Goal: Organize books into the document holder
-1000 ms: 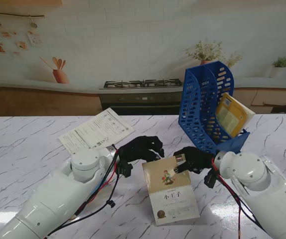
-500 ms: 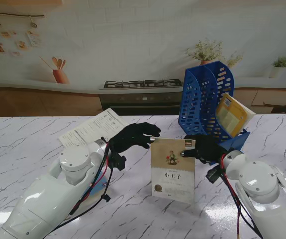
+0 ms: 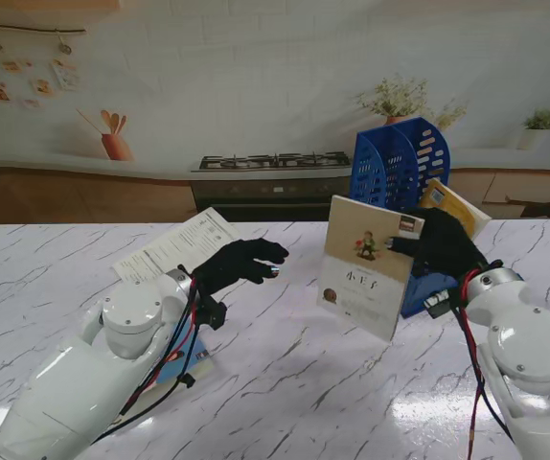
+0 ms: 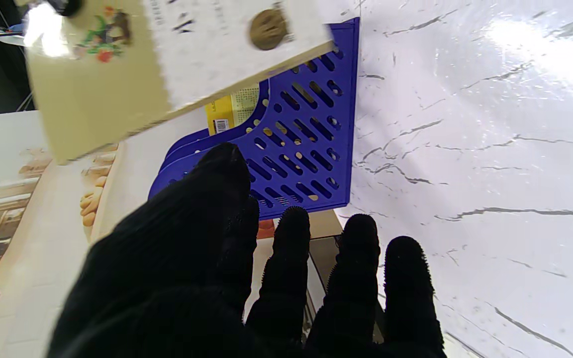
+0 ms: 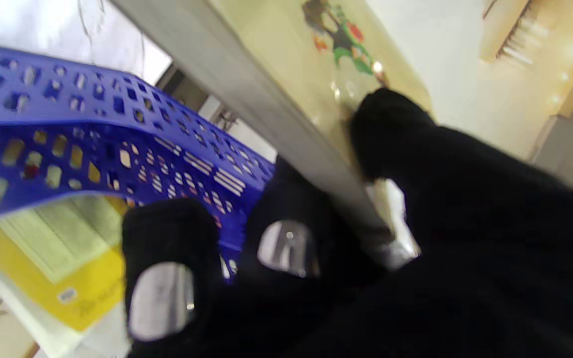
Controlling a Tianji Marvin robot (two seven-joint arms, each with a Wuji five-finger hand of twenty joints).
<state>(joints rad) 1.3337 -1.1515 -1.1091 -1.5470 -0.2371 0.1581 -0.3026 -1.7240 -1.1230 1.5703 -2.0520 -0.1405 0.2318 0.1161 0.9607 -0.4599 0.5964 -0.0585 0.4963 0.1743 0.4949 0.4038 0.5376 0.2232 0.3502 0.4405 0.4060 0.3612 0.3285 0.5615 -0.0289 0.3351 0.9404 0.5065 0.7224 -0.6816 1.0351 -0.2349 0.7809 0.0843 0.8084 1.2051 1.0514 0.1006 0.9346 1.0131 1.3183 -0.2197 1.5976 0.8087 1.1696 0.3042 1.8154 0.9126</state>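
Observation:
My right hand [image 3: 443, 244] is shut on a beige illustrated book [image 3: 366, 266], gripping its upper right corner and holding it upright and tilted, off the table, in front of the blue document holder [image 3: 395, 163]. In the right wrist view the thumb [image 5: 386, 129] presses the book's cover [image 5: 286, 49] and the other fingers sit behind it. A yellow book [image 3: 455, 206] leans in the holder's right slot. My left hand [image 3: 241, 264] hovers open to the left of the book, apart from it. The left wrist view shows the held book [image 4: 167, 64] and the holder [image 4: 296, 139] beyond my fingers [image 4: 291, 258].
A printed white sheet [image 3: 184, 249] lies flat on the marble table [image 3: 304, 383] at the far left. A stove and a counter with plants run along the wall behind the table.
My right hand has lifted the beige book off the table, turned it upright and carried it right and farther away toward the holder. My left hand let go and drew back left.

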